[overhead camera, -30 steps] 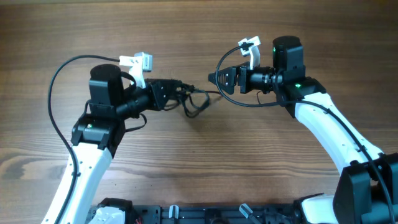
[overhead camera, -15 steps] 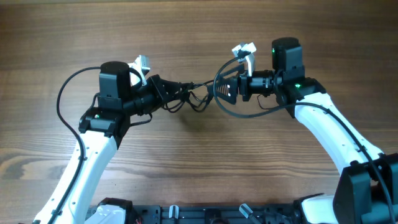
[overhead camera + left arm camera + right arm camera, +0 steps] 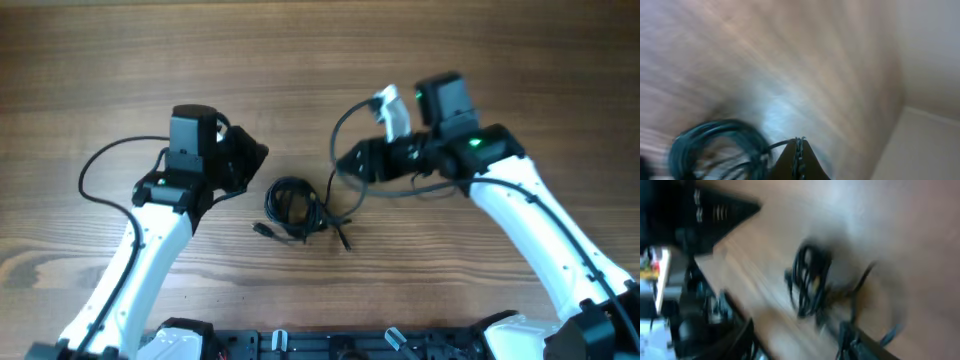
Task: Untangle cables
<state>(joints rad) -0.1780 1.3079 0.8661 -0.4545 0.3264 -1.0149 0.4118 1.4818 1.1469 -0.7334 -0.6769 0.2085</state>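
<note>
The cables (image 3: 293, 208) lie as one coiled black clump on the wooden table between my two arms, with plug ends sticking out at its lower left and lower right. My left gripper (image 3: 255, 160) is just up and left of the clump. In the blurred left wrist view its jaws (image 3: 799, 141) are shut, a thin strand runs from their tip to the coil (image 3: 715, 145). My right gripper (image 3: 345, 165) is up and right of the clump. In the right wrist view its fingers (image 3: 797, 330) are spread apart, with the clump (image 3: 810, 282) beyond them.
The thicker black arm wires (image 3: 345, 120) loop beside the left arm (image 3: 95, 170) and above the right gripper. The black base rail (image 3: 330, 345) runs along the front edge. The table (image 3: 320, 40) is bare wood at the back.
The cables were stretched in the air between both grippers. Now they lie bunched on the table. The right gripper has partly closed and both arms have shifted, and the wrist views are blurred.
</note>
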